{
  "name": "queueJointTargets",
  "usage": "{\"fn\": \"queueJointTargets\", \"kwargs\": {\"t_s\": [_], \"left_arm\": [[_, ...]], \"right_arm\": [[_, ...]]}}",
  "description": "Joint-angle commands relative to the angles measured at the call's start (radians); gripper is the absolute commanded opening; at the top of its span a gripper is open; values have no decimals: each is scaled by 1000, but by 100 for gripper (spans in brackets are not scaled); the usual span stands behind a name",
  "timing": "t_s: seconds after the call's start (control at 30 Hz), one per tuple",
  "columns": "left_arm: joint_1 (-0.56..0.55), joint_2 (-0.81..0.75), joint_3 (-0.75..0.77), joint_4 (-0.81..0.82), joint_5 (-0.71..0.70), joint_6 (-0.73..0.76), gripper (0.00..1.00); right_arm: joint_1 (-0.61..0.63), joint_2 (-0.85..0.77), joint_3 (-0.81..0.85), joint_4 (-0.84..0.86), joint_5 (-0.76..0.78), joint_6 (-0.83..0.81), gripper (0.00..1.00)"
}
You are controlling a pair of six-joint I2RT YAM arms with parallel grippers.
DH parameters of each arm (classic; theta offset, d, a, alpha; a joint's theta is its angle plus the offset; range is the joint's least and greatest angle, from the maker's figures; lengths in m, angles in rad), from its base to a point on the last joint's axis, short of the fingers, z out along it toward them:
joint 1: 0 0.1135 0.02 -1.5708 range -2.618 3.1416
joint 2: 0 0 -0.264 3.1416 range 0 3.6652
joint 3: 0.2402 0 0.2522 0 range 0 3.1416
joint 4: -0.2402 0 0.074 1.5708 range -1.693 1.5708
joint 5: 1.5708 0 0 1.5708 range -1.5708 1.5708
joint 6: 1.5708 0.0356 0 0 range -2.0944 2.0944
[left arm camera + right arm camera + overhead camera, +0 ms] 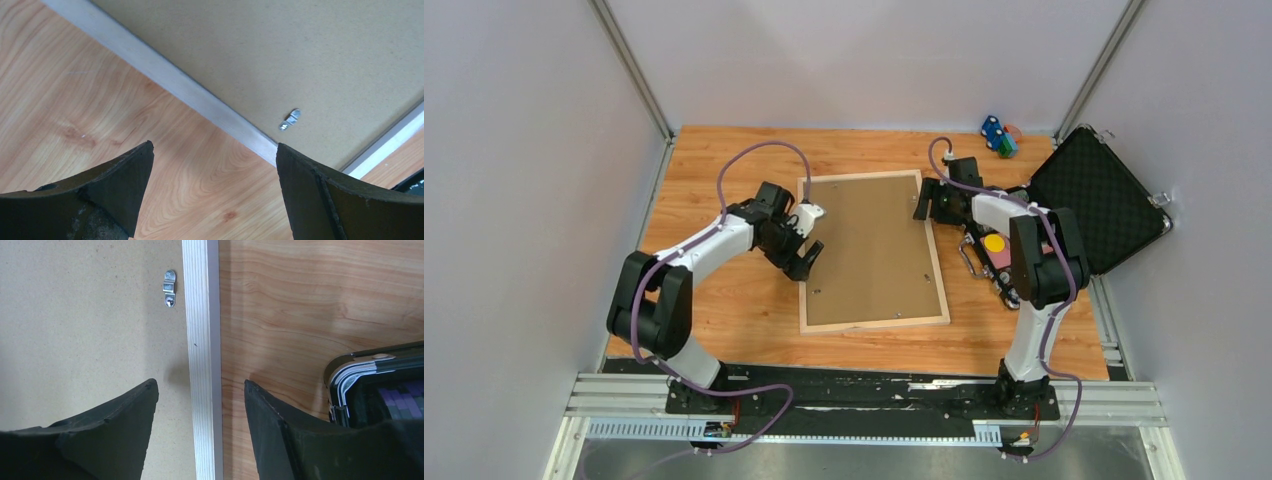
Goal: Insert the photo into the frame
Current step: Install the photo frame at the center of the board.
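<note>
left fingers spread wide over the left rail of the frame; right fingers apart, straddling its right rail, gripping nothing. frame lies face down mid-surface, brown backing board uppermost; open black case right.

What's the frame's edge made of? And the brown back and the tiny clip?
The frame edge looks like pale bare wood, with fine grain lines. The brown back seems matte pressed fibreboard, faintly speckled. The clip looks like shiny metal.
</note>
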Motion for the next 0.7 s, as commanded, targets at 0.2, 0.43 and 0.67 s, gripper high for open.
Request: {"fn": "queueJointTargets", "kwargs": {"t_s": [0.2,0.43,0.67], "left_arm": [[-135,-19,-14,0,13,50,100],[-200,26,-13,28,-43,40,100],[-208,50,-5,75,-126,-1,100]], "right_arm": [[6,-43,0,-5,-55,-53,61],[7,-45,-9,1,-77,-65,59],[6,-40,-13,3,-92,-70,58]]}}
